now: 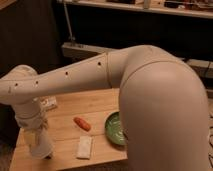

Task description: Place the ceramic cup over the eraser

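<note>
Camera view, as I see it from the console. The small packet at the table's left edge is too blurred to read. The gripper hangs high over the near-left corner, merged with a pale cylinder, seemingly the ceramic cup; I cannot tell its grip. The white eraser lies to the right, apart, with an orange piece behind it and a green plate further right.

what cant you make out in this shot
Camera view:
1. The ceramic cup: not identifiable; the pincer, high above the front-left corner of the table, may cover it.
2. The green plate: right part hidden by the arm.
3. The white item at back left: partly behind the arm.
</note>
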You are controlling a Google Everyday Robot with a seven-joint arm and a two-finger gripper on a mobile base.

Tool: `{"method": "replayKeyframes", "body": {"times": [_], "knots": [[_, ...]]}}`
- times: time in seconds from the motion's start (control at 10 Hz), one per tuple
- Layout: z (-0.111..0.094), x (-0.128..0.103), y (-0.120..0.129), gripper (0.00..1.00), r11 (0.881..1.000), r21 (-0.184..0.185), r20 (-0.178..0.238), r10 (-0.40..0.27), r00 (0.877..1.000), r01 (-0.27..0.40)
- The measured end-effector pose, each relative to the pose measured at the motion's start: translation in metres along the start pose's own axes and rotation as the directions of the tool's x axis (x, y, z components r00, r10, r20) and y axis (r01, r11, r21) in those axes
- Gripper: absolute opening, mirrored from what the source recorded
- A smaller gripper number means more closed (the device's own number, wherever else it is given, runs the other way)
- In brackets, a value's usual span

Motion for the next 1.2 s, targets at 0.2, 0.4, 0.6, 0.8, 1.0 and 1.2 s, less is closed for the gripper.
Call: {"method": "replayKeyframes", "body": {"times": [0.2, 0.4, 0.6, 0.8, 1.0, 1.2], "knots": [[0.005, 0.001, 0.001, 0.55, 1.000, -0.004, -0.003, 0.004, 1.000, -0.004], [0.008, 0.001, 0.001, 0.66, 1.000, -0.006, -0.004, 0.006, 1.000, -0.006], [0.011, 0.003, 0.002, 0.73, 1.000, -0.008, -0.006, 0.009, 1.000, -0.009], [0.013, 0.003, 0.002, 0.92, 1.000, -0.012, -0.007, 0.013, 1.000, -0.013], [0.016, 0.004, 0.003, 0.97, 1.000, -0.016, -0.009, 0.016, 1.000, -0.016], [0.019, 0.005, 0.003, 0.97, 1.000, -0.020, -0.013, 0.019, 1.000, -0.020]]}}
